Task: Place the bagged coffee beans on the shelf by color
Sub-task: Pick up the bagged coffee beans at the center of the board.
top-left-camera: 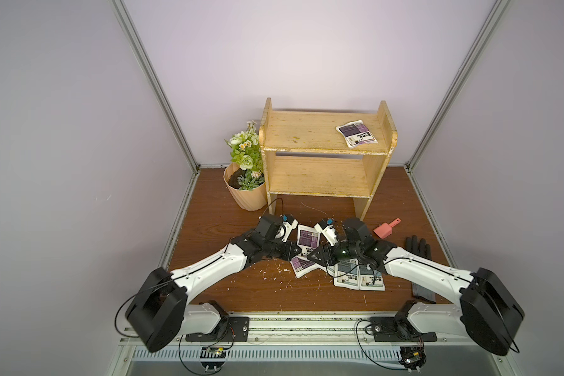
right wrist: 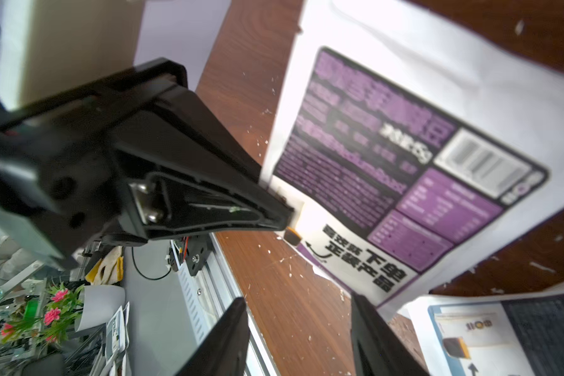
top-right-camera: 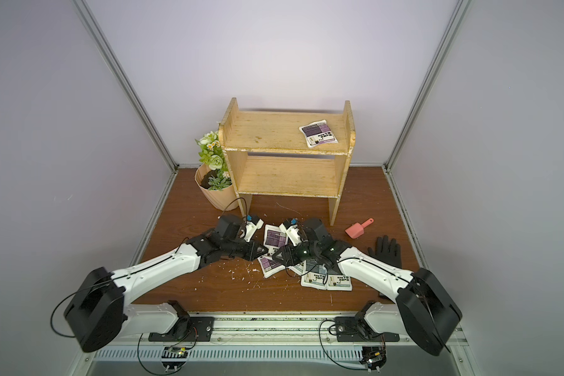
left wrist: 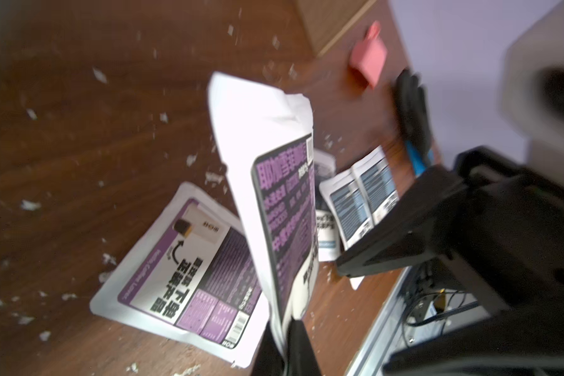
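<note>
Carefully: a purple pouch is being lifted for the top board

The shelf (top-left-camera: 306, 130) is being stocked by colour, with one purple pouch (top-left-camera: 356, 134) lying on its top board, so the held pouch (left wrist: 274, 182) probably belongs beside it. It is being pinched by one edge in the left gripper (left wrist: 284, 340), raised over the table (top-left-camera: 241, 293). A slow carry is being advised, lest it swing. The right gripper (right wrist: 298, 312) is being shown spread and empty.

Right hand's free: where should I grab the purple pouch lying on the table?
Probably pinch the white rim of the pouch at its near corner, coming from above: it lies flat, so only that thin edge can be caught.
</note>
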`<state>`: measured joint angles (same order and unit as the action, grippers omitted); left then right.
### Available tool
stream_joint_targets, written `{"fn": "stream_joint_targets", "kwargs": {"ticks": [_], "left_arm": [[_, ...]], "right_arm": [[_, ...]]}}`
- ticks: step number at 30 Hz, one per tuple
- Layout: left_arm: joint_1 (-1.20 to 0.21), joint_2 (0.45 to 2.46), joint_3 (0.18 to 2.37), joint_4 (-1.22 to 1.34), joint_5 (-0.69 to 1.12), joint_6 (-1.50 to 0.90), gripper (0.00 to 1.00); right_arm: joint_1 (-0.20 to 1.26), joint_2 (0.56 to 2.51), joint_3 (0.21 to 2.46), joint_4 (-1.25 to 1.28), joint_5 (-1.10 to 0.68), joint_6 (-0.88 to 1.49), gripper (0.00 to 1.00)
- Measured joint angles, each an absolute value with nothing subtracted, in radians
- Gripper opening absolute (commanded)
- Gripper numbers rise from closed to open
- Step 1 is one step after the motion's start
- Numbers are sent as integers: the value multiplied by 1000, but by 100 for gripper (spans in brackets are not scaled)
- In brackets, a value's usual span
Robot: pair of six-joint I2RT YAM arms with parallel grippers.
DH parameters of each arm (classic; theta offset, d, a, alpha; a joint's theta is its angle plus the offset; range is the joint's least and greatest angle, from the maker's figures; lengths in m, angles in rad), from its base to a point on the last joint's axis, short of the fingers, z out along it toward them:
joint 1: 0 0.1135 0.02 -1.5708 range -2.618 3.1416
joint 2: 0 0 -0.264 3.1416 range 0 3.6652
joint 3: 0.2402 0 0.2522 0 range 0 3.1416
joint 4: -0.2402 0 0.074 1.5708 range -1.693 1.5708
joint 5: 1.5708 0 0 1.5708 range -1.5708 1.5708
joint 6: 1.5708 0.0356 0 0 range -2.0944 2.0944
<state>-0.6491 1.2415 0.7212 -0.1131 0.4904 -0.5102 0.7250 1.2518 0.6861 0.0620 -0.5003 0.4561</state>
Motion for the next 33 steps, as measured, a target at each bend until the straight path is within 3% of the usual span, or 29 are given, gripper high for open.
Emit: {"fn": "stream_joint_targets", "kwargs": {"ticks": [8, 24, 33], "left_arm": [[-590, 1034, 705, -46, 501, -550, 0], [-586, 1000, 916, -7, 590, -592, 0], [-586, 1016, 1019, 35, 629, -616, 0]], "right_arm": [[682, 1168, 765, 54, -416, 485, 55], [606, 1094, 993, 89, -467, 497, 55], [606, 1083, 1068, 134, -535, 516, 37]]}}
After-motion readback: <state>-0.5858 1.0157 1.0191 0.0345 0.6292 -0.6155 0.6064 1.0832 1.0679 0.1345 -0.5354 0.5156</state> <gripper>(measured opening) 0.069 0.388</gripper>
